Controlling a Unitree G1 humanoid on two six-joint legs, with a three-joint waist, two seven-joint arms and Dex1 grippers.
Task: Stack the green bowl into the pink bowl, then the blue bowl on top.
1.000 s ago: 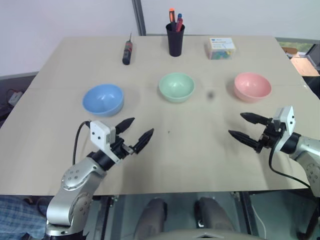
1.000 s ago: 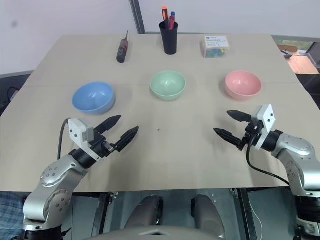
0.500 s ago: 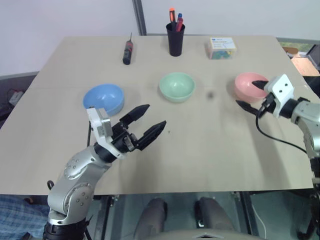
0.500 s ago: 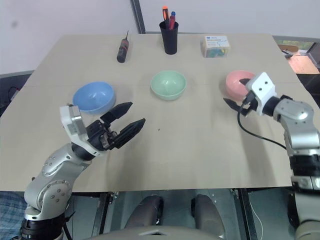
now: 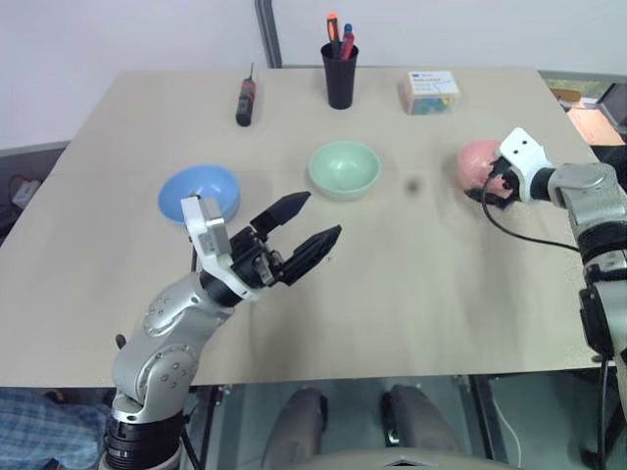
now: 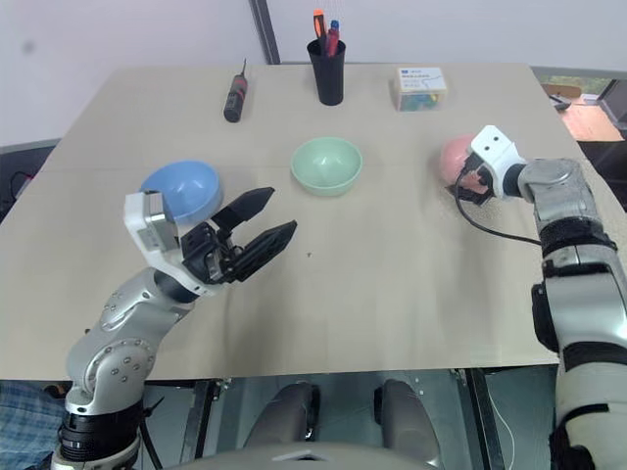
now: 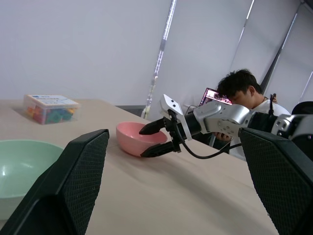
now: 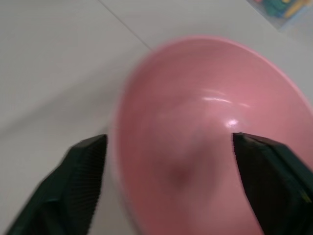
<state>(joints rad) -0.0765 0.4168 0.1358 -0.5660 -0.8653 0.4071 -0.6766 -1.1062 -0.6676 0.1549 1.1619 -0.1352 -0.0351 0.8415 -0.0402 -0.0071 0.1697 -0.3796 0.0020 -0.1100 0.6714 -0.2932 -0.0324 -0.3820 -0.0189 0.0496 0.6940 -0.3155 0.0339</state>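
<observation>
Pink bowl [image 7: 138, 138] sits between the right claw's [image 7: 149, 140] fingers, seemingly straddling its rim; left claw [image 5: 302, 225] hangs wide.

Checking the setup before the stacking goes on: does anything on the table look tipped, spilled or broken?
Nothing stands out. The blue bowl, green bowl and pink bowl all sit upright and apart on the table, with nothing spilled or damaged.

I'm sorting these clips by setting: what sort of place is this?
Probably an office or lab workroom: a plain table holding a black cup of pens, a screwdriver and a box of coloured pieces, with a person seated at a screen.
</observation>
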